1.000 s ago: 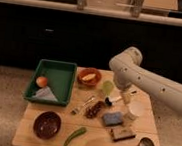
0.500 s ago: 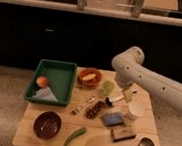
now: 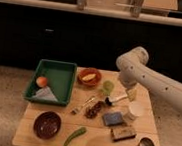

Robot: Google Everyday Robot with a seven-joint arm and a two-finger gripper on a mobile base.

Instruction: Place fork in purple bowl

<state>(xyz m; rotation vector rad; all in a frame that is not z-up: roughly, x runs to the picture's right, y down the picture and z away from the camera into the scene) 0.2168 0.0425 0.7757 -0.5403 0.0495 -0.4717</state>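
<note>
- The fork (image 3: 83, 106) lies flat on the bench (image 3: 97, 145), near its middle. It is just right of the green tray (image 3: 68, 87) and beside a dark clump of food (image 3: 95, 110). Nothing holds it.
- The purple bowl (image 3: 47, 124) stands at the front left corner, near the fork but apart from it, below and to the fork's left. Its inside looks free of utensils.
- A green chilli (image 3: 74, 138) lies just right of that bowl. The orange bowl (image 3: 90, 77) sits behind the fork.
- The hand (image 3: 129, 95) hangs well above the right-hand side of the bench, next to a white-handled tool (image 3: 115, 99) and behind a white cup (image 3: 134, 112). It is well apart from the fork, and I cannot tell whether it is clenched or released.
- Judged from this, the task is at the reach step and the pickup is not yet done.
- The next move calls for swinging left over the clump, lining up across the thin handle, and coming down low without nudging the food.
</note>
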